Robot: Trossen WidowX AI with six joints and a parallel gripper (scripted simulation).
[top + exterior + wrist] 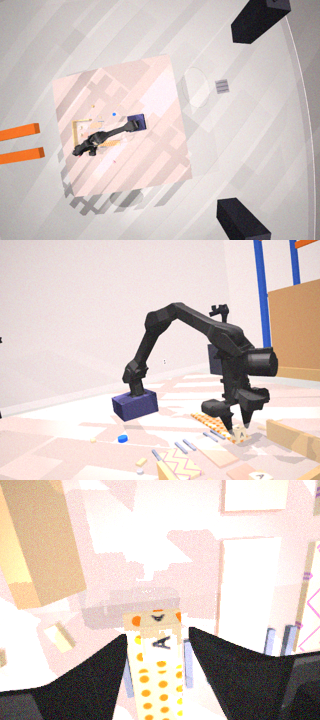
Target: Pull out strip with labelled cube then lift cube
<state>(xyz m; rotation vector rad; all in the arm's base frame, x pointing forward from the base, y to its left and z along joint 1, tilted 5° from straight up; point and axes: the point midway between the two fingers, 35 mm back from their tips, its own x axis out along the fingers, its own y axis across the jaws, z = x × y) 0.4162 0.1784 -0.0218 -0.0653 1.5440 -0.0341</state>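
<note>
The partly open gripper [238, 429] [158, 635] hovers around the lettered cube [238, 434] [161, 642] on the dotted strip [210, 422] [162, 695], seemingly nearest the desk's [124, 90] orange-beam edge.

Matt black arm, wood-toned walls

The arm [113, 132] [192, 317] looked like smooth plastic – mostly matt, with a faint sheen on its round housing [261, 362]. The low wall [74, 131] [289, 437] [45, 540] looked like smooth, pale wood – so did the lettered cube [238, 434] [161, 642]. The base block [142, 121] [139, 407] appeared matt and smooth.
</note>
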